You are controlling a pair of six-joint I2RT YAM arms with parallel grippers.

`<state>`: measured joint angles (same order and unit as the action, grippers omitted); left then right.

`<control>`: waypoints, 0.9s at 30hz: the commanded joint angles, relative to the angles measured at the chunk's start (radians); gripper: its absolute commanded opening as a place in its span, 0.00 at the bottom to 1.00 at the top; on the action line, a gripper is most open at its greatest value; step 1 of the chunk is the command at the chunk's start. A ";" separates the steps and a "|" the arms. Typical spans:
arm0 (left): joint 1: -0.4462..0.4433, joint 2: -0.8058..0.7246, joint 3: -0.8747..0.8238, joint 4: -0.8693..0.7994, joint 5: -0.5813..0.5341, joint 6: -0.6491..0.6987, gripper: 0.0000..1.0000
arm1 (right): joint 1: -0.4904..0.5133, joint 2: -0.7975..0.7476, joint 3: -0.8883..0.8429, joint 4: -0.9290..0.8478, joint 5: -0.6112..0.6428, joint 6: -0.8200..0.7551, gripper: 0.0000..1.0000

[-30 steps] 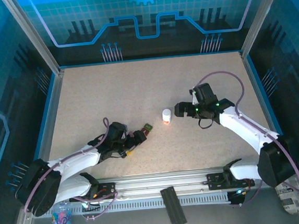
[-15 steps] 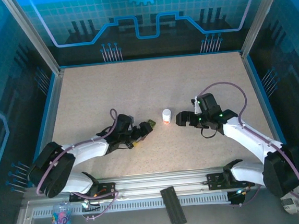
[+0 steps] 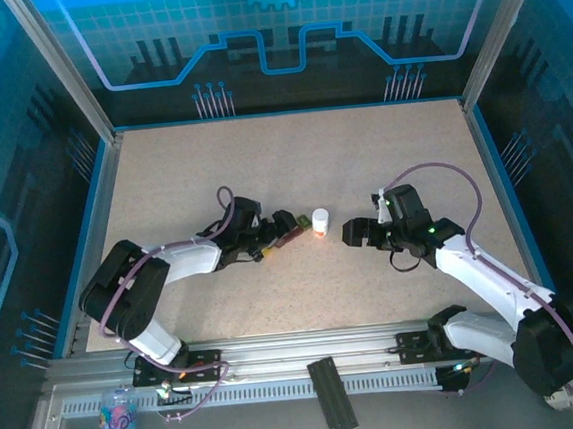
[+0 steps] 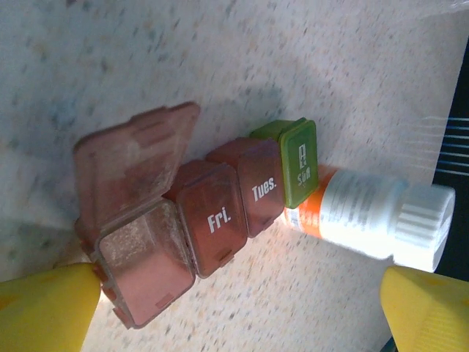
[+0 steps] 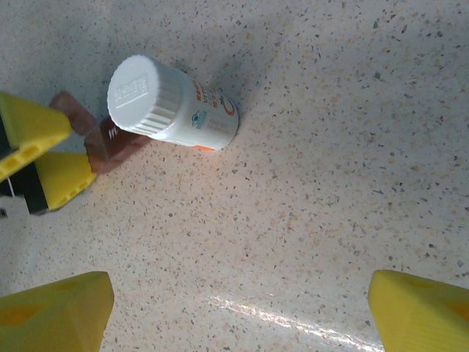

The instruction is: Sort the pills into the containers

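The pill box [image 4: 212,220], touching the bottle [image 4: 366,216], looks light, stiff, slippery; we would pinch its long sides. Left fingers [image 3: 274,239] and right fingers [image 3: 348,233] gape wide, empty.

- The white-and-black left arm [image 3: 185,263] lies low and stretched out from its base towards the middle, with the left gripper [image 3: 280,237] pointing to the right.
- Its yellow fingertips [image 4: 44,304] stand wide apart.
- The white-and-black right arm [image 3: 482,268] bends inward, with the right gripper [image 3: 353,233] pointing left.
- Its yellow fingertips [image 5: 421,312] are likewise spread wide.
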<state>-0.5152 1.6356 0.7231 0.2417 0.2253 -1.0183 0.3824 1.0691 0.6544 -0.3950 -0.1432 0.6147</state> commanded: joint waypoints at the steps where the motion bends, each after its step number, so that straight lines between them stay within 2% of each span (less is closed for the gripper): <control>1: 0.024 0.047 0.075 0.026 0.040 0.040 0.99 | -0.004 -0.011 -0.015 -0.008 -0.017 0.022 0.90; 6: 0.063 0.069 0.146 -0.032 0.062 0.084 0.99 | -0.004 0.006 0.003 -0.009 -0.016 0.012 0.89; 11: 0.108 -0.010 0.103 -0.084 0.062 0.120 0.99 | 0.001 0.068 0.076 -0.040 0.000 -0.033 0.87; 17: 0.134 -0.157 0.003 -0.146 0.050 0.140 0.99 | 0.041 0.212 0.217 -0.085 0.049 -0.114 0.86; 27: 0.159 -0.398 -0.092 -0.289 0.015 0.166 0.99 | 0.139 0.516 0.552 -0.227 0.175 -0.238 0.83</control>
<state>-0.3710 1.2930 0.6590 0.0257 0.2573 -0.8803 0.4957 1.5257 1.1286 -0.5339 -0.0315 0.4389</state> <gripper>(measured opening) 0.989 0.830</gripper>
